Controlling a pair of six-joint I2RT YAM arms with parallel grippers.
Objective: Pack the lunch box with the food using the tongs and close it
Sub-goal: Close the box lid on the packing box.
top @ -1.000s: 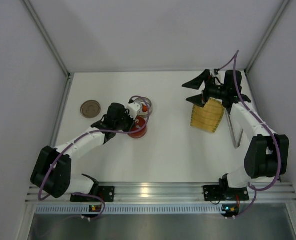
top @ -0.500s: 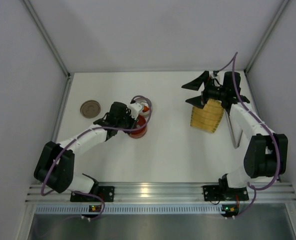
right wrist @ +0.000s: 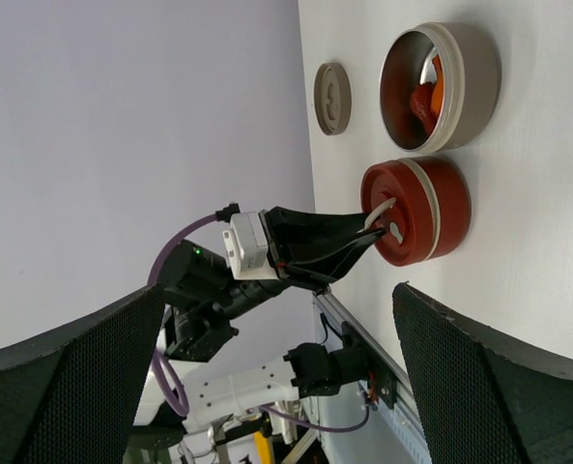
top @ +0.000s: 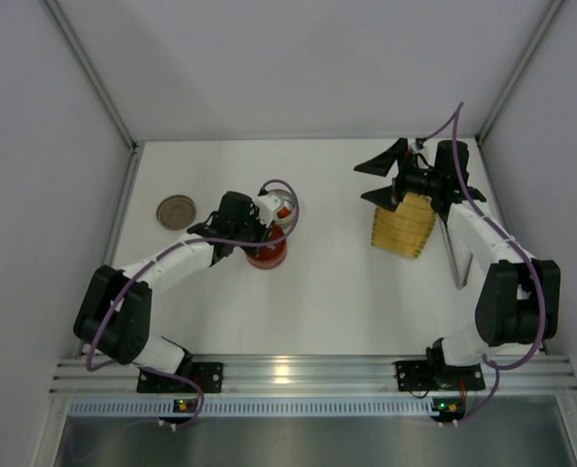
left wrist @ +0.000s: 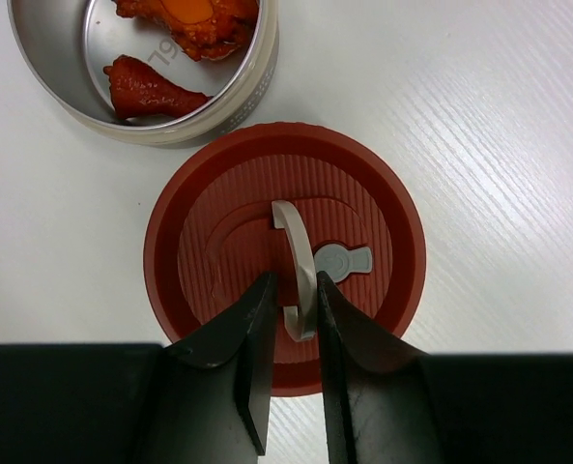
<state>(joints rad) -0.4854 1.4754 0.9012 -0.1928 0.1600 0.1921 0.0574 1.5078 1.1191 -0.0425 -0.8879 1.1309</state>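
The left tool [left wrist: 295,282] is held slightly parted astride the grey ring handle [left wrist: 300,246] of the red lid [left wrist: 218,242]. The right tool [top: 378,180] is spread wide by the yellow tray [top: 402,226]. Food [left wrist: 151,89] is seen in the steel tin [left wrist: 257,77], and the tongs [top: 453,255] are laid beside the tray.

Ribbed red lid [left wrist: 228,242], yellow woven tray [top: 405,229]

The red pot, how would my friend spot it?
Look at the left half of the white table, where the left arm's pincer reaches. Right under it sits the red pot, beside an open steel tin; only it is red, ribbed and has a grey loop handle.
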